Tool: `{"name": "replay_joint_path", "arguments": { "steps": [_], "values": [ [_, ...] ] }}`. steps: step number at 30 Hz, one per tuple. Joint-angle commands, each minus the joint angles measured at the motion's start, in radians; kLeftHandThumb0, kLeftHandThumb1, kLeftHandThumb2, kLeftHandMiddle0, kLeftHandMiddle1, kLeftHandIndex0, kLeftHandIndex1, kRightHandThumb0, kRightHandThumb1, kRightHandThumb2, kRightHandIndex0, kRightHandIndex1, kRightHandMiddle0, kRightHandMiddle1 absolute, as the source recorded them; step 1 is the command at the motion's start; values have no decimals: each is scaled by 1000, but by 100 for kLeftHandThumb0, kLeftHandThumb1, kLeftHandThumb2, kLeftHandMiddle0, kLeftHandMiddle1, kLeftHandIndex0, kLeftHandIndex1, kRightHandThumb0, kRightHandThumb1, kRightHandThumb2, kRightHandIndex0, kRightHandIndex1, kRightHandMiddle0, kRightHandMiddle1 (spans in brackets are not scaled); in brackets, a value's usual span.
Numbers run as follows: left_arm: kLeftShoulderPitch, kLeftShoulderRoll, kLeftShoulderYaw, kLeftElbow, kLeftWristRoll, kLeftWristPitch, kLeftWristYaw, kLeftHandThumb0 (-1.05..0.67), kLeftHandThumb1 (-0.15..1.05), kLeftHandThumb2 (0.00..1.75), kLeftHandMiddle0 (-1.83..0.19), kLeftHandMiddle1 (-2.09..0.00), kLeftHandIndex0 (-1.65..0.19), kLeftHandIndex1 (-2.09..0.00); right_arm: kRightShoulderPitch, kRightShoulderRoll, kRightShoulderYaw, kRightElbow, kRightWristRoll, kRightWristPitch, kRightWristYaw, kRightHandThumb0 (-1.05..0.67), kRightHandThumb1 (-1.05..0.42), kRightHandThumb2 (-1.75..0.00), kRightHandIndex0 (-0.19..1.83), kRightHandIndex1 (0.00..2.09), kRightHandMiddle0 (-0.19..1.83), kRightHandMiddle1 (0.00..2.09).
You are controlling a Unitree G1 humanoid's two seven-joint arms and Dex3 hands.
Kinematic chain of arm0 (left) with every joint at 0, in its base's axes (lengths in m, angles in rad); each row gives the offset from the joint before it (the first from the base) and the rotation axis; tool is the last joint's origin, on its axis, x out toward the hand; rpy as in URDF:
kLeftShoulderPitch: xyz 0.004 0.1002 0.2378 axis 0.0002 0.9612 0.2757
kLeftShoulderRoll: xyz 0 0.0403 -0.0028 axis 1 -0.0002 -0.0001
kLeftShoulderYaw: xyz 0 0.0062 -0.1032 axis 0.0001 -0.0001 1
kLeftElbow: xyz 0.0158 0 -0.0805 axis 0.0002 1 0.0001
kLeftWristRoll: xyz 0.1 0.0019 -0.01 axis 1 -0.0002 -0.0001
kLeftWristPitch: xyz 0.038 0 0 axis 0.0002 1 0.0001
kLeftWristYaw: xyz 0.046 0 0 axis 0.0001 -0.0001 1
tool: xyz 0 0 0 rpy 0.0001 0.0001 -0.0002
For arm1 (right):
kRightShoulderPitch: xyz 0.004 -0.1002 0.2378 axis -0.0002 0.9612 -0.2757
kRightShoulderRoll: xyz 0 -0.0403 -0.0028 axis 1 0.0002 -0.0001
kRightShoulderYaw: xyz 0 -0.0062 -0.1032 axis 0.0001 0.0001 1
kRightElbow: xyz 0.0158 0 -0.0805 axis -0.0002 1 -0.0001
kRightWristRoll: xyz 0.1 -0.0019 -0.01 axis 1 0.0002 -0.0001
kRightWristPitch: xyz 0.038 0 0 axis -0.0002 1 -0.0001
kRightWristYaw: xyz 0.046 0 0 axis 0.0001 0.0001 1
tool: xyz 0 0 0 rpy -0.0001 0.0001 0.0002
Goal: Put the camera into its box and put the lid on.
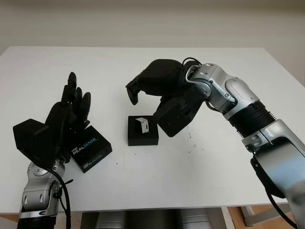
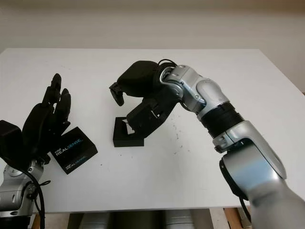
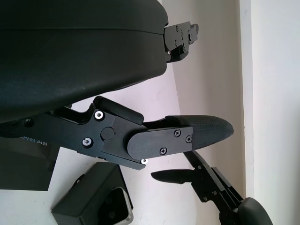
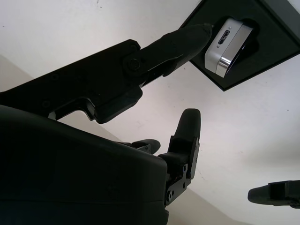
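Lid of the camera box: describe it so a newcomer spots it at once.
On the white table, look toward the robot's left side, beside the open left hand. The flat black cardboard lid lies there, apart from the open black box holding the silver camera. Only the lid carries white REALSENSE lettering.

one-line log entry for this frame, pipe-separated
camera: in box | lid: on table, left of box, not on | right robot hand: open, over box | left robot hand: open, raised by lid
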Motion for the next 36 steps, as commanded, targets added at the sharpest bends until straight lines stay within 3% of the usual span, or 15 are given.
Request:
{"name": "replay_joint_path", "arguments": {
  "steps": [1,8,17,36],
  "values": [
    [-1,-1,-2,-25,0,6,3,-73,105,51,19,0,19,0,15,0,-7,14,14,-8,-17,-80,-87,-5,42,12,23,113],
    [2,3,-6,-24,7,-1,-2,-73,105,54,19,0,19,0,36,1,-14,44,39,-28,-62,-77,-88,-6,36,12,14,112],
    [8,2,-7,-35,11,6,2,-72,105,54,19,0,19,0,65,15,-23,81,74,-30,-99,-80,-89,-5,34,12,19,103],
    [9,2,-2,-35,9,10,1,-74,105,53,19,0,19,0,85,35,-21,105,102,-4,-84,-77,-89,-5,33,15,19,109]
  ]
}}
